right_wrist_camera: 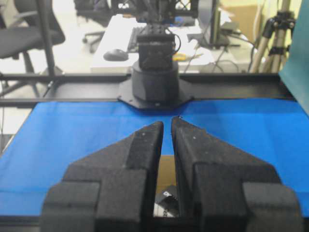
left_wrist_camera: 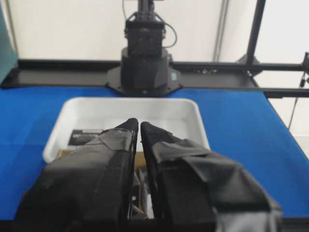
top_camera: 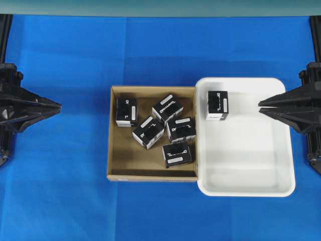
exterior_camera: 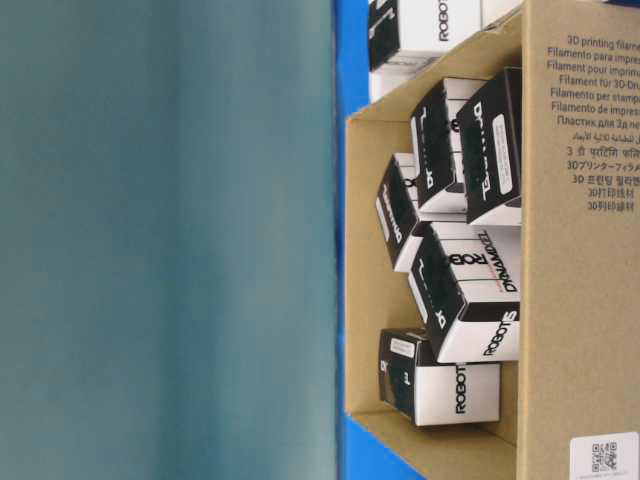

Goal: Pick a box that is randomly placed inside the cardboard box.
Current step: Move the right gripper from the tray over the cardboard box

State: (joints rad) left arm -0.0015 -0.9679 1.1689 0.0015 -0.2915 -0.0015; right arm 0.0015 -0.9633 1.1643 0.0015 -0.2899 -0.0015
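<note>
Five black boxes lie inside the cardboard box (top_camera: 116,150) at the cloth's centre: one (top_camera: 126,111) at ten o'clock, one (top_camera: 167,108) at twelve, one (top_camera: 148,132) in the middle, one (top_camera: 181,130) at three, one (top_camera: 177,153) at five. A sixth carton (top_camera: 217,105) sits in the white tray (top_camera: 251,187) touching the cardboard box's three o'clock side. My left gripper (top_camera: 59,106) waits at nine o'clock, fingers nearly together, holding nothing. My right gripper (top_camera: 260,106) at three o'clock is likewise almost closed and empty.

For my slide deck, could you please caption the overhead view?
Five black cartons in the cardboard box, one in the white tray, both arms parked.
</note>
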